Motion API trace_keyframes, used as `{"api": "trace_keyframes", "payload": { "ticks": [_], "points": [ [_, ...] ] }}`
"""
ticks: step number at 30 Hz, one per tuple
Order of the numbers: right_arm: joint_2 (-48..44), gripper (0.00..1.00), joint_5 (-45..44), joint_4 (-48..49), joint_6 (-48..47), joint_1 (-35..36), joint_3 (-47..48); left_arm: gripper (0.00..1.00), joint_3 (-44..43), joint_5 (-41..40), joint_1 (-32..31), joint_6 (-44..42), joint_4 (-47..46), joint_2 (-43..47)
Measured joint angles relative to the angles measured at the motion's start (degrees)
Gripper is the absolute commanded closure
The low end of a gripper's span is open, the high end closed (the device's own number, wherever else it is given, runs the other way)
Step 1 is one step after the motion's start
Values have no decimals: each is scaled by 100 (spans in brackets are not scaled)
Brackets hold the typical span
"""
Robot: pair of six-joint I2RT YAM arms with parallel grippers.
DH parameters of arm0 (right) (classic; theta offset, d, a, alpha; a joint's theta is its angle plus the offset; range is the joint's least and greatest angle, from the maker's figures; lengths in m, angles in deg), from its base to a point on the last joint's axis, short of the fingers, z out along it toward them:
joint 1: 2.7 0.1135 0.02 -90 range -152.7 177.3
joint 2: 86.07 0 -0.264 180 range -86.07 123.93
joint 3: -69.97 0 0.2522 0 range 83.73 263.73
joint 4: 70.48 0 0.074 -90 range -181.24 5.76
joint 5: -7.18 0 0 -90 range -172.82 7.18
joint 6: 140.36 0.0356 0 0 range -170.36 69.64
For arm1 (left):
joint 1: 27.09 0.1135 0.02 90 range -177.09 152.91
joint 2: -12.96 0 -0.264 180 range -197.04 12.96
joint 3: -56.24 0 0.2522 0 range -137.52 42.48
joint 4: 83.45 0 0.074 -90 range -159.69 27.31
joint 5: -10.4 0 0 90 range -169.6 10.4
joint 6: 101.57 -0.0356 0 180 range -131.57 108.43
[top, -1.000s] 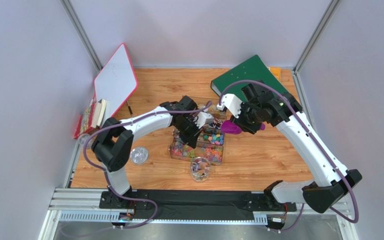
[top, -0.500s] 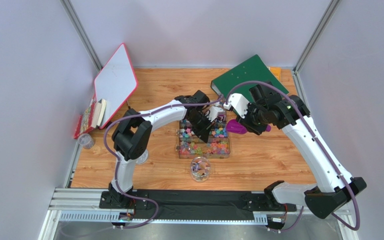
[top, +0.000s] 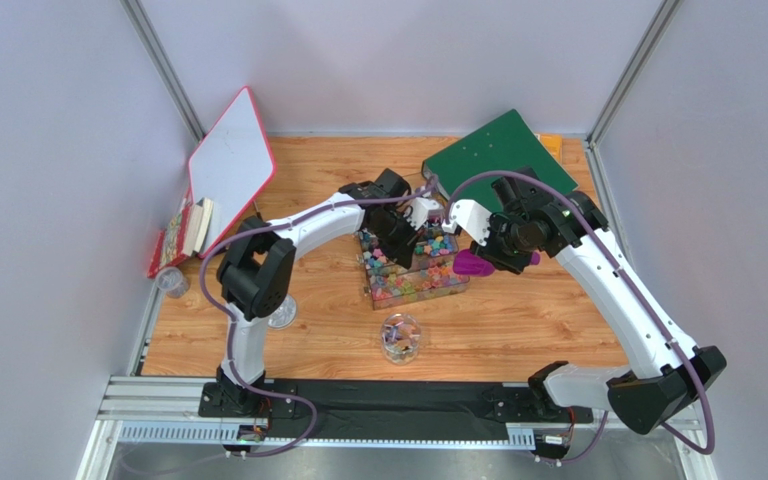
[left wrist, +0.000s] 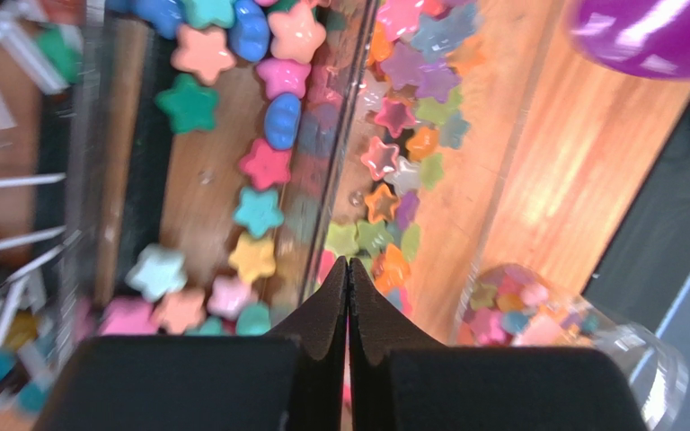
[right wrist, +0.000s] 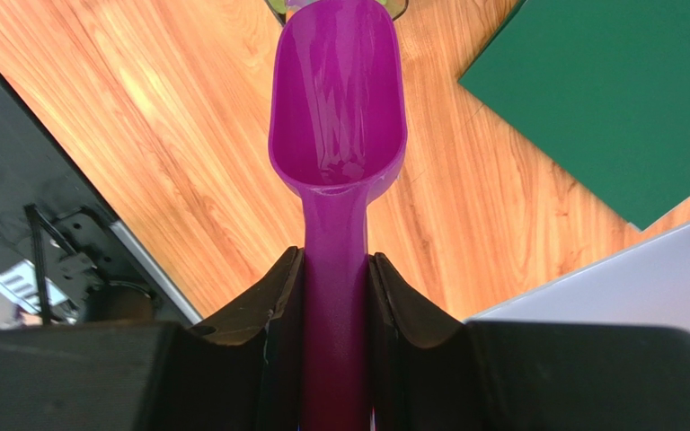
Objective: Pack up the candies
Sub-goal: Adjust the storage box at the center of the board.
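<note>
Star-shaped candies (left wrist: pixel 266 164) in pink, orange, yellow, green and blue fill a clear plastic box (top: pixel 415 268) at the table's middle. My left gripper (left wrist: pixel 348 262) is shut, its tips right at the box's clear wall (left wrist: pixel 335 153); whether it pinches the wall I cannot tell. A clear jar (top: pixel 400 337) with some candies stands in front of the box. My right gripper (right wrist: pixel 336 278) is shut on the handle of an empty purple scoop (right wrist: pixel 338 99), which hovers at the box's right end (top: pixel 471 263).
A green book (top: pixel 488 155) lies at the back right. A red-edged whiteboard (top: pixel 230 165) leans at the back left, with small books (top: pixel 186 232) below it. A round clear lid (top: pixel 280 315) lies by the left arm's base.
The candy box has slid right and back and turned, moving along with my left gripper. My right gripper and the scoop have shifted slightly lower and stay near the box's right end.
</note>
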Motion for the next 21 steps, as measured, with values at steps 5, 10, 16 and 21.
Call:
{"api": "trace_keyframes", "payload": {
  "ticks": [5,10,16,21],
  "points": [
    [313,100,-9,-15,-634,-42,37,100,356,50,267,-63,0,1443],
    [1021,100,13,-17,-1228,-46,627,100,1486,-378,437,-164,-138,3209],
    [1672,100,11,85,-1912,39,1150,100,3058,-1051,575,-166,-175,3322],
    [1751,100,-50,85,-2387,315,1145,100,3477,-1390,654,-105,-114,3161]
  ]
}}
